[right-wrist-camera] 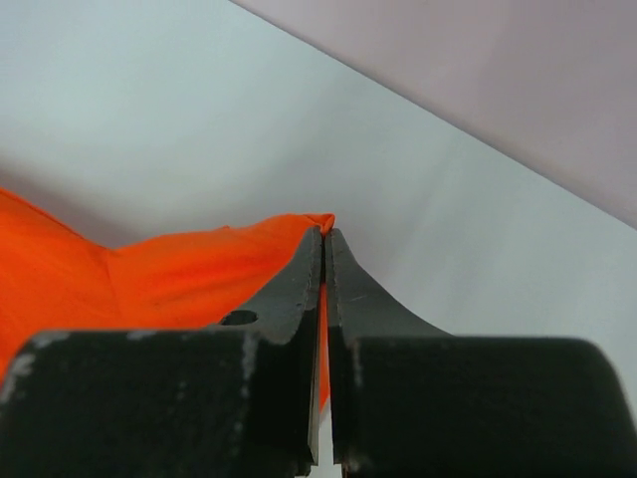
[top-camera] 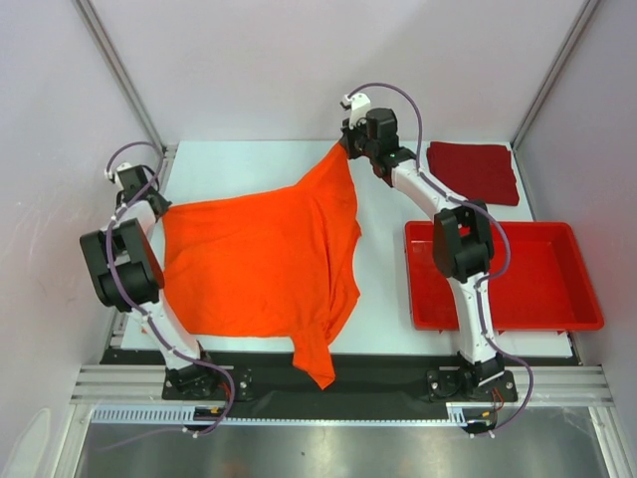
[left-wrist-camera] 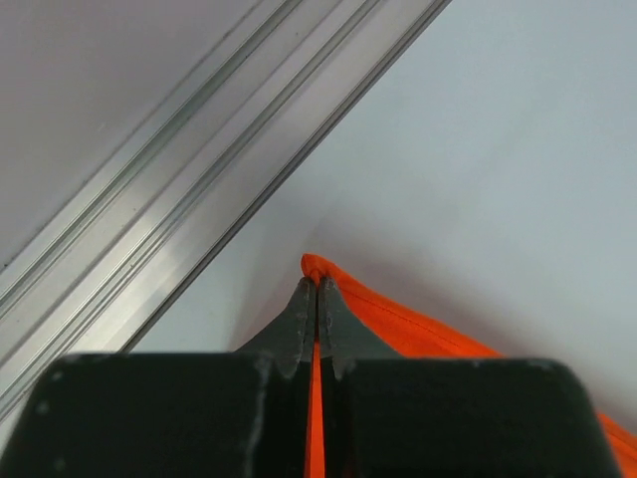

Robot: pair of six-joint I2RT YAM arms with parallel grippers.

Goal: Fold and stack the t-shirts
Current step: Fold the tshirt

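Spanning a white bench [top-camera: 249, 164] between grey walls [top-camera: 299, 60], the orange shirt [top-camera: 259, 264] stretches left to right, a tail drooping over the near edge. The left fingers [left-wrist-camera: 299, 324] pinch its left corner, the right fingers [right-wrist-camera: 299, 279] its raised far corner. The folded red shirt [top-camera: 475, 171] lies far right, behind the tray [top-camera: 582, 319]. The orange collar is hard to make out.

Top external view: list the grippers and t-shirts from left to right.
In order: left gripper, pinching one corner of the orange t-shirt → right gripper, pinching its far corner → dark red t-shirt, folded.
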